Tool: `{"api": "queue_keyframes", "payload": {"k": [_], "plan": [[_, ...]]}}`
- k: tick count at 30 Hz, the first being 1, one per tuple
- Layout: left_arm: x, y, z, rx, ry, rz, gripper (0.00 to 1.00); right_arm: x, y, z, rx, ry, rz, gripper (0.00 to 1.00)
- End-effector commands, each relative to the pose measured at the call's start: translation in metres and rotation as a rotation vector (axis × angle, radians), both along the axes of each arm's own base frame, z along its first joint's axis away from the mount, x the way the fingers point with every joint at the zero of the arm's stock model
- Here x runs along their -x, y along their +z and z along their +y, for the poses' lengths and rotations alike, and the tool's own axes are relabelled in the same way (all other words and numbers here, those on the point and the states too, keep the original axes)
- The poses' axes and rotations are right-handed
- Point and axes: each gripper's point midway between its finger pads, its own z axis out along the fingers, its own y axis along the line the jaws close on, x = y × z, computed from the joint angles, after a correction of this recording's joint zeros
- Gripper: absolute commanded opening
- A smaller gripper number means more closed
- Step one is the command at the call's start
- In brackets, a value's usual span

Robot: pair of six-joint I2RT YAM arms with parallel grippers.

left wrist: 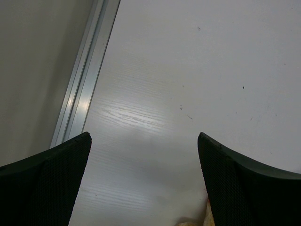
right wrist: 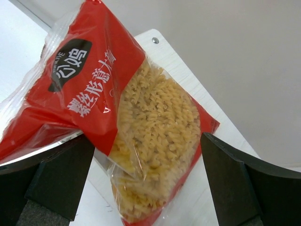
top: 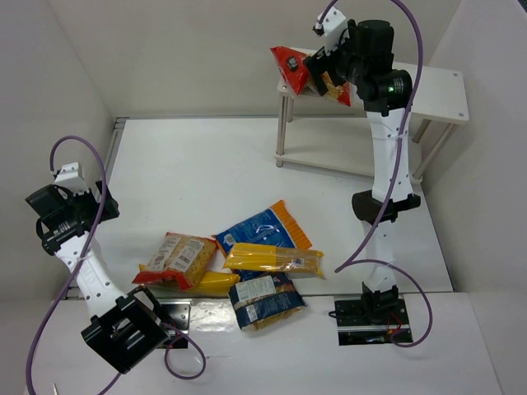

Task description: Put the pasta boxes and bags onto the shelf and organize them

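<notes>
1. Red bag (right wrist: 117, 108) lies on the left end of the shelf (top: 436, 90) top. The right gripper (right wrist: 146, 141) straddles it, jaws wide apart on either side, with no squeeze that I can see.
2. First danger: the bag's left corner pokes out past the board's end. One brush from a finger as the arm lifts away could send it sliding off to the table (left wrist: 188, 70).
3. Second danger: the film looks slippery and the fusilli inside is loose, so I reckon the bag could slump toward that edge by itself.
4. Third danger: it lies across the end and eats space. With five packets left in the pile (top: 239, 262), a crowded top could mean a later one shoves it off.
5. Room on the shelf: the top board to the right of the arm is long and bare. The wall (top: 206, 58) runs close behind, so the safest retreat looks like up and back toward the base.
6. Left gripper (left wrist: 143, 136) hangs over bare table, jaws apart and nothing between them. The rail (left wrist: 84, 94) and side wall are just beside it, so it is tight leftward and open rightward.
7. The pile sits front and centre between the bases, spaghetti (top: 274, 260) lying over the blue packet (top: 263, 226). It is well apart from the shelf, with open table between.
</notes>
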Motion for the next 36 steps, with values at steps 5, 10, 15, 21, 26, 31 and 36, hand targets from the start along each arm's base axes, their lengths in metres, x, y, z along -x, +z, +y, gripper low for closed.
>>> {"api": "queue_keyframes", "payload": {"k": [5, 10, 15, 21, 26, 31, 36], "plan": [[-0.001, 0.007, -0.001, -0.029, -0.029, -0.028, 0.99, 0.052, 0.071, -0.012, -0.063, 0.009, -0.142, 1.0], [-0.001, 0.007, -0.001, -0.029, -0.029, -0.028, 0.99, 0.069, 0.079, -0.012, -0.067, 0.033, -0.137, 1.0], [-0.001, 0.009, -0.003, -0.032, -0.037, -0.038, 0.99, 0.087, 0.074, -0.006, -0.069, 0.086, -0.093, 1.0], [-0.001, 0.013, -0.005, -0.035, -0.044, -0.049, 0.99, 0.116, 0.07, -0.012, -0.081, 0.149, -0.028, 1.0], [-0.001, 0.015, -0.007, -0.031, -0.047, -0.061, 0.99, 0.143, 0.06, -0.018, -0.08, 0.22, 0.035, 1.0], [-0.001, 0.018, -0.008, -0.037, -0.047, -0.068, 0.99, 0.183, 0.036, -0.014, -0.103, 0.318, 0.105, 1.0], [-0.002, 0.021, -0.012, -0.035, -0.065, -0.083, 0.99, 0.209, -0.045, -0.007, -0.091, 0.346, 0.204, 1.0]]}}
